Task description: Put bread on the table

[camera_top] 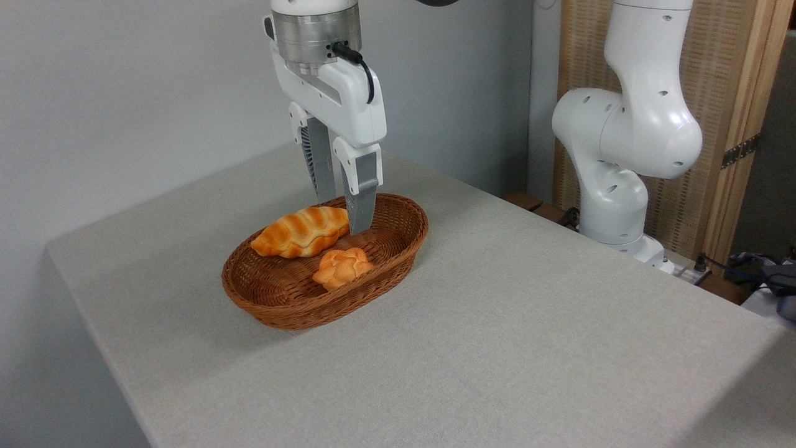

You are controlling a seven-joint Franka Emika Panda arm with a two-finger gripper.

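The bread (300,231), a long golden-orange loaf with pale ridges, lies in the far half of a brown oval wicker basket (283,305) on the table (528,323). My gripper (342,216) points straight down into the basket at the loaf's right end. It is open: one finger (322,174) stands behind that end and the other finger (360,208) in front of it. Whether the pads touch the loaf cannot be made out. The loaf rests on the basket floor.
A small round knotted orange bun (342,266) sits in the basket just in front of the loaf. The arm's white base (612,186) stands beyond the table's right far edge, with cables (765,274) beside it. A grey wall lies behind.
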